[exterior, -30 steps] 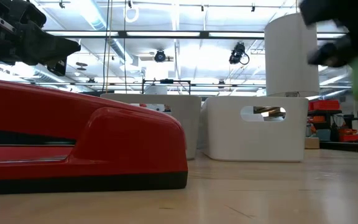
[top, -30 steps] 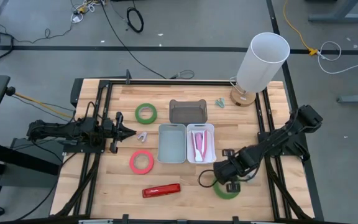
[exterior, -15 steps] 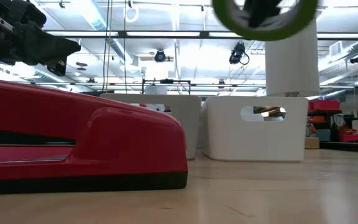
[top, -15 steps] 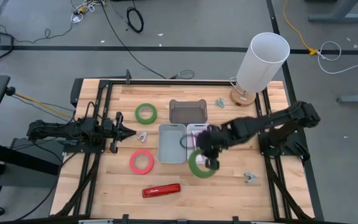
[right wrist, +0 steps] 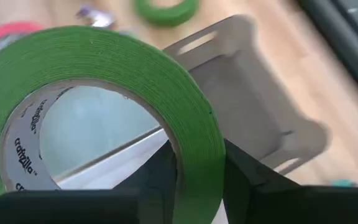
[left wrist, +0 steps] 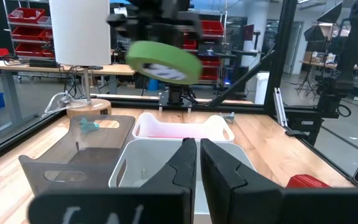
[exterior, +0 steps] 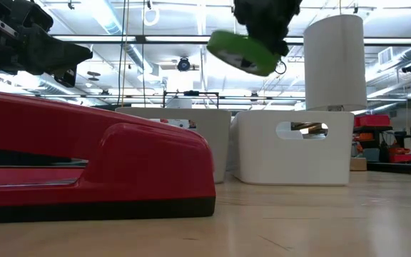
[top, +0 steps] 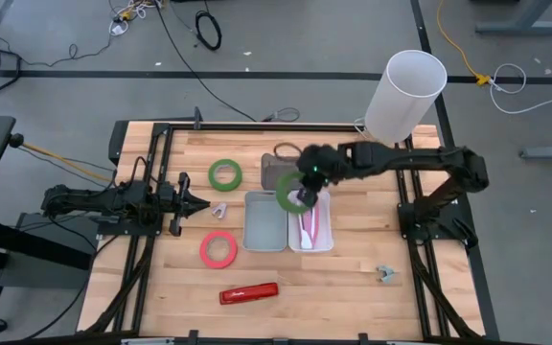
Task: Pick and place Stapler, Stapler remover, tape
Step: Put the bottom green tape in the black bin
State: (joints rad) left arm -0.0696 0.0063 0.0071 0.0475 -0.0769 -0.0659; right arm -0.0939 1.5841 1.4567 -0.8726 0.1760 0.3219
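Hovering over the bins — right gripper clamped on green tape; stapler untouched — left gripper closed, idle.

Glossy red plastic stapler, seemingly, on a smooth wooden table.

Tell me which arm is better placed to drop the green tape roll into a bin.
Right. The right gripper already grips the green tape roll in the air over the bins, near the dark grey bin. The left gripper is shut beside the table's left rail.
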